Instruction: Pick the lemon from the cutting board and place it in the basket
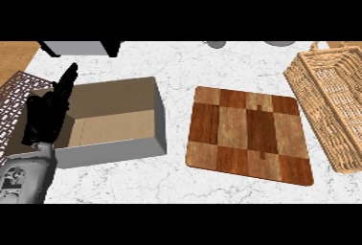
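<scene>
— Where is the lemon?
— I cannot see it. The cutting board (249, 135) lies on the white counter (176, 67), and only its wooden squares show. The basket (331, 103) stands just beside the board, at the right edge.

— And the hands?
— Only the left hand (48, 112) shows, at the left, in front of a grey box (117, 119). Its fingers point up, straight and relaxed, and hold nothing.
</scene>
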